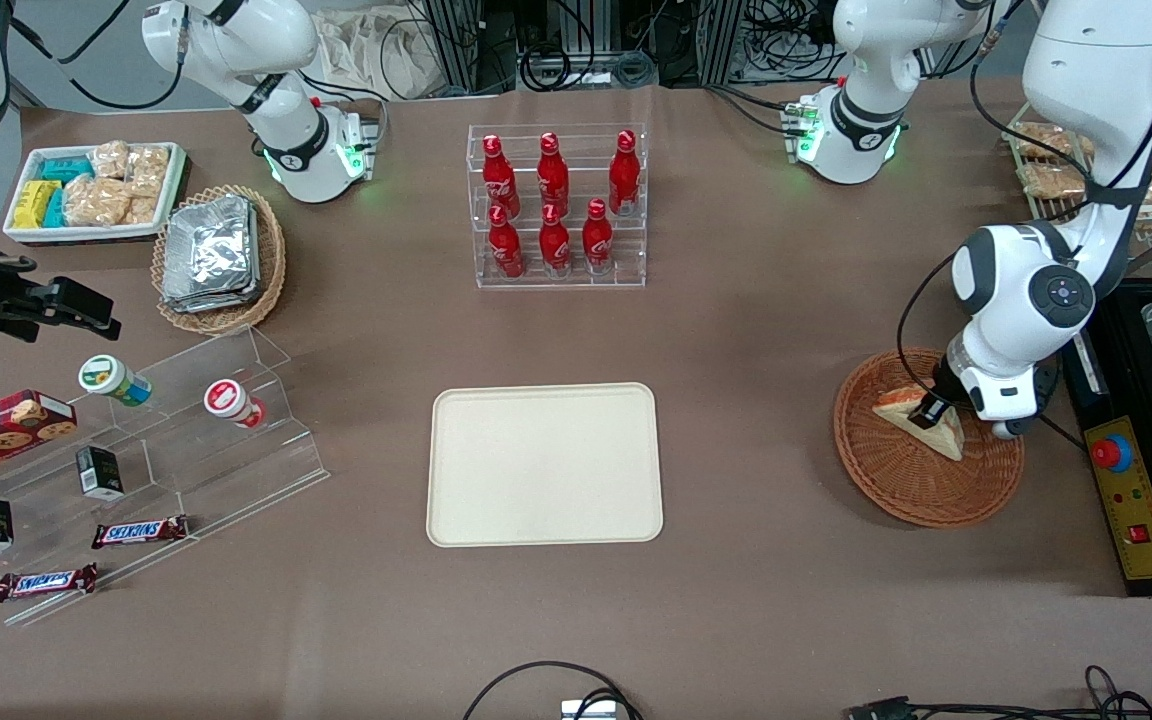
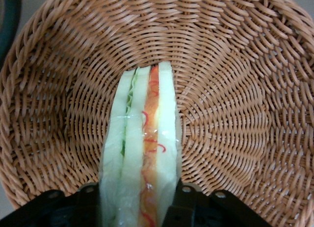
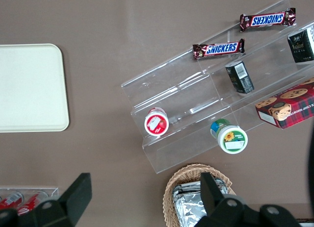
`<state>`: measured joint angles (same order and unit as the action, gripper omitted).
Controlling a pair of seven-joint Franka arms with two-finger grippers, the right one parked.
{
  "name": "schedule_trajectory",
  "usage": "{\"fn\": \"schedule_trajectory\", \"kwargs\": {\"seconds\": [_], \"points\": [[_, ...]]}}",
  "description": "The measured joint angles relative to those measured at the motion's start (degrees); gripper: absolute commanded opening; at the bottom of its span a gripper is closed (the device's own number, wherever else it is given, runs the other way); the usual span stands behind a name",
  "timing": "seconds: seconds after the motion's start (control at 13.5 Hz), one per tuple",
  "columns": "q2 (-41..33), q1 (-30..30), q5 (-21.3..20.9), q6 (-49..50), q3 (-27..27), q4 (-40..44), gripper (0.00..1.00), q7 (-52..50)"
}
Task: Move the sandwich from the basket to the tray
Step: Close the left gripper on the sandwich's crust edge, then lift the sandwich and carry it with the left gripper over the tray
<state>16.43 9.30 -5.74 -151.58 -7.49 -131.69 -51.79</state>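
**One wedge, gripped across its width**

One sandwich (image 1: 921, 415) stands on edge in the reddish wicker basket (image 1: 896, 490) at the right of the front view. The gripper (image 1: 932, 410) sits down on it, fingers (image 2: 179, 207) pinching the two bread faces, so the wedge's long axis runs straight away from the wrist. The cream tray (image 1: 544, 465) lies at frame centre, well apart, toward the parked arm's end.

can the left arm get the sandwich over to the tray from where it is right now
Probably yes. The gripper is down in the basket with its fingers either side of the sandwich, and the tray has nothing on it.
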Motion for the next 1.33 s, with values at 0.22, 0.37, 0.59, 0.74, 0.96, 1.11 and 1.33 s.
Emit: {"fn": "schedule_trajectory", "kwargs": {"seconds": [0.22, 0.37, 0.59, 0.74, 0.96, 1.11, 1.33], "points": [[-0.32, -0.35, -1.47, 0.0, -0.45, 0.0, 0.0, 0.22], [-0.7, -2.18, -3.27, -0.06, -0.7, 0.02, 0.0, 0.23], [-2.64, -3.38, -5.56, 2.79, -1.21, 0.56, 0.0, 2.43], [-4.86, -3.55, -5.8, 6.95, -1.4, 1.95, 0.0, 5.32], [-7.43, -3.71, -5.87, 13.54, -3.68, 5.68, 0.01, 8.34], [-7.75, -3.88, -5.97, 17.88, -6.3, 9.26, 0.01, 10.75], [-7.76, -4.04, -6.01, 19.67, -9.51, 12.7, 0.03, 16.59]]}}
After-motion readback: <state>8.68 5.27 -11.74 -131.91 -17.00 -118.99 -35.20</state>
